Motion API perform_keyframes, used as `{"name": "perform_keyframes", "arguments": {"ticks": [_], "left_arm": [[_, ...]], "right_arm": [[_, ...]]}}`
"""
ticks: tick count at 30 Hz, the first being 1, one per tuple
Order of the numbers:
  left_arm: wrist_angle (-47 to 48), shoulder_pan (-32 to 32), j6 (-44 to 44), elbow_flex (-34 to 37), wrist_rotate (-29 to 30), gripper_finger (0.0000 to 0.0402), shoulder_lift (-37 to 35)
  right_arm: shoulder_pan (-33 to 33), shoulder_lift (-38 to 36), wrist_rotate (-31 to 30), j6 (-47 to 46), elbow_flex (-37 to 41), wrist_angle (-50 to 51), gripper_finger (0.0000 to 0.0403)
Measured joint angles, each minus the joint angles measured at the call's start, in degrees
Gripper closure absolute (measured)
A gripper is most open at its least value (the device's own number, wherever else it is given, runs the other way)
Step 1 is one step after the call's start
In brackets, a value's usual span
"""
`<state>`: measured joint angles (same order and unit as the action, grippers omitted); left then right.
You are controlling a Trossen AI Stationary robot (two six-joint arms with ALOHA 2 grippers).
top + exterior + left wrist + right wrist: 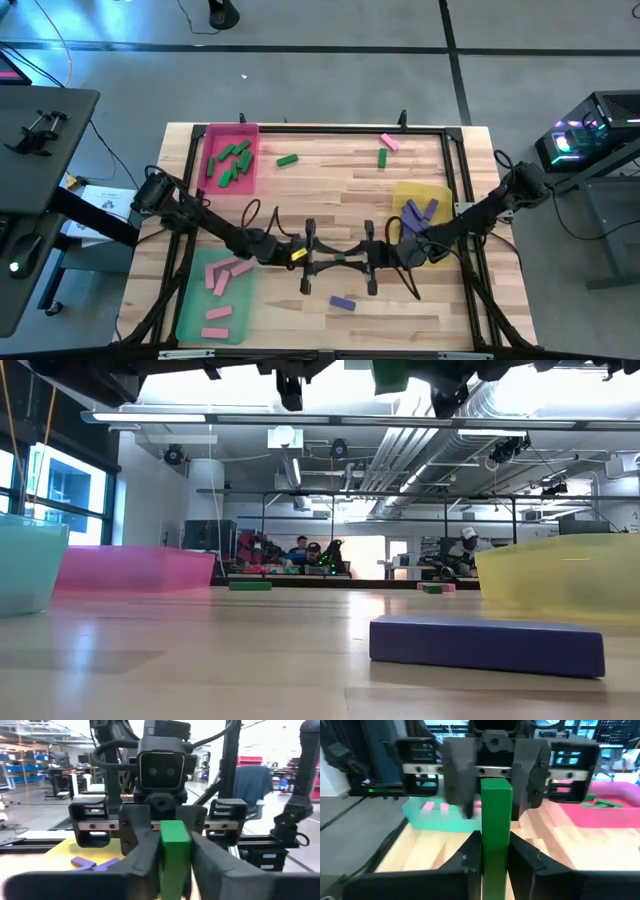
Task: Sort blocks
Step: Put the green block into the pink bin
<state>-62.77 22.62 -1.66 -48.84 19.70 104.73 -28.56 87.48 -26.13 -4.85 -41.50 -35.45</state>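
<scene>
Grippers meet nose to nose over the middle of the table (330, 185), and you can see one green block (340, 258) caught between them. From your right wrist camera the right gripper (496, 856) has its fingers pressed against both sides of that green block (496, 820), which stands on end, and the left gripper (492, 795) faces it from just behind, its fingers spread to either side of the block's far end. Your left wrist camera shows the same block (174, 851) between the left gripper's fingers (145, 855) with the right gripper (162, 807) right behind it (whether the left fingers actually touch the block, you cannot tell).

Taking the green block as your landmark: a purple block (342, 302) lies alone on the wood just in front of it, toward the table's near edge. The yellow tray (440, 195) with purple blocks sits to its right, the green tray (195, 315) holding pink blocks to its left and nearer, and the pink tray (212, 135) holding green blocks to its left and farther back. Two loose green blocks (287, 159) and a pink one (390, 142) lie well beyond it near the far edge.
</scene>
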Motion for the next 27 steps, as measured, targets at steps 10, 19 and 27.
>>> {"name": "perform_keyframes", "arguments": {"ticks": [10,19,27], "left_arm": [[6.81,1.73,-2.74,0.02,6.64,0.0373,-2.00],[53.60,0.50,7.28,-0.04,36.35,0.0373,-21.95],[107.88,-18.31,39.45,0.04,29.93,0.0369,-36.71]], "right_arm": [[0.17,-0.09,6.45,-7.51,-0.11,7.50,0.0316],[0.14,-0.02,2.83,-22.04,0.04,23.17,0.0293],[-0.42,0.04,-0.04,-23.36,0.04,24.18,0.0293]]}}
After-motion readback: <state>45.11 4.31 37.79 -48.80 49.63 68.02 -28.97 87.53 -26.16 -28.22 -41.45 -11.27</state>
